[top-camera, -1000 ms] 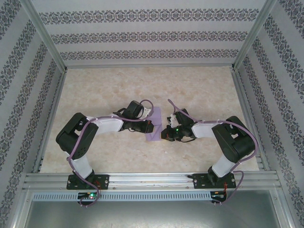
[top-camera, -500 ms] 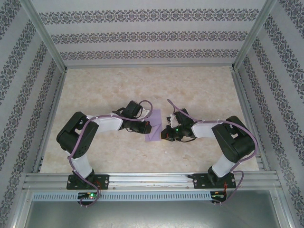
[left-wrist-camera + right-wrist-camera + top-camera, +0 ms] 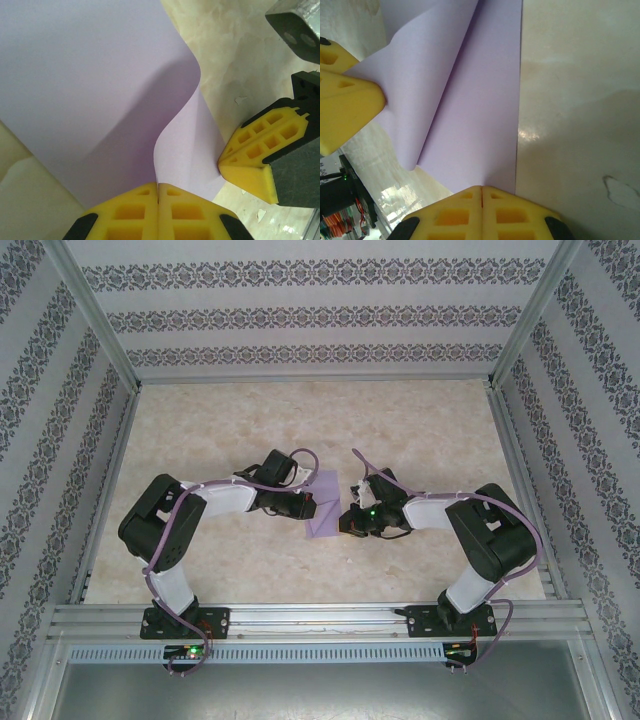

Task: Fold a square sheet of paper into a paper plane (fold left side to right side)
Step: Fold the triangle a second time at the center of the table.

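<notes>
The left claw point(image 3: 303, 506) reaches in from the left at the middle of the desk point(image 3: 420, 430), with its tips over the left part of the square sheet of paper point(image 3: 326, 521). In the left wrist view its yellow fingers point(image 3: 125, 217) are pressed together. A raised, curling flap of the lilac sheet runs straight down into the seam between them, so this claw is pinching the paper. The flap arches up and over from that pinch and casts a soft shadow on the layer below, which lies flat on the desk.

From above, the sheet sits between the two claws near the centre of the desk as a narrow upright strip, touched on both sides. In the right wrist view its right edge runs straight along the marbled surface, while its left portion lifts in a smooth roll toward the left claw's tip.

The right claw point(image 3: 349, 519) comes in from the right, and its fingers point(image 3: 515, 215) are also pressed together. Their tips meet the near right corner of the sheet. The left wrist view shows that yellow tip touching the paper's edge where it lies on the desk. I cannot tell whether any paper is caught between these two fingers.
</notes>
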Robot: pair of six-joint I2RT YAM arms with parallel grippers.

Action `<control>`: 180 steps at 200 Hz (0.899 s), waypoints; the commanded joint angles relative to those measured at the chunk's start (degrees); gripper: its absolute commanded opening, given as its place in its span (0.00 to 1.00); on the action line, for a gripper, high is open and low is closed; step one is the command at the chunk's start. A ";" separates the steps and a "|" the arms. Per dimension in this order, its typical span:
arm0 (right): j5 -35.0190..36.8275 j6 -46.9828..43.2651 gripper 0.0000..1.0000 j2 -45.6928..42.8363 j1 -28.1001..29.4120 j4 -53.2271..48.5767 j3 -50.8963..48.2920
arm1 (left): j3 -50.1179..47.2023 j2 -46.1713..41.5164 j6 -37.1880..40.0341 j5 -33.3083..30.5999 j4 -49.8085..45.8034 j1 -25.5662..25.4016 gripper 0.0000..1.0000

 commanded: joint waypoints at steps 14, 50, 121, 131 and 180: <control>2.76 -1.34 0.00 1.89 0.76 -2.38 0.07 | 1.81 1.19 2.46 -1.33 -2.53 1.26 0.02; 2.84 -1.43 0.00 1.90 0.73 -2.49 0.16 | 2.36 1.36 3.28 -2.27 -3.50 1.55 0.02; 2.90 -1.50 0.00 2.16 0.75 -2.57 0.24 | 3.32 1.87 3.88 -3.01 -3.82 1.89 0.01; 2.93 -1.58 0.00 2.25 0.79 -2.63 0.33 | 3.48 2.06 4.00 -2.98 -3.95 1.87 0.01; 2.93 -1.65 0.00 2.42 0.70 -2.67 0.33 | 4.09 2.47 4.72 -3.73 -4.79 2.08 0.01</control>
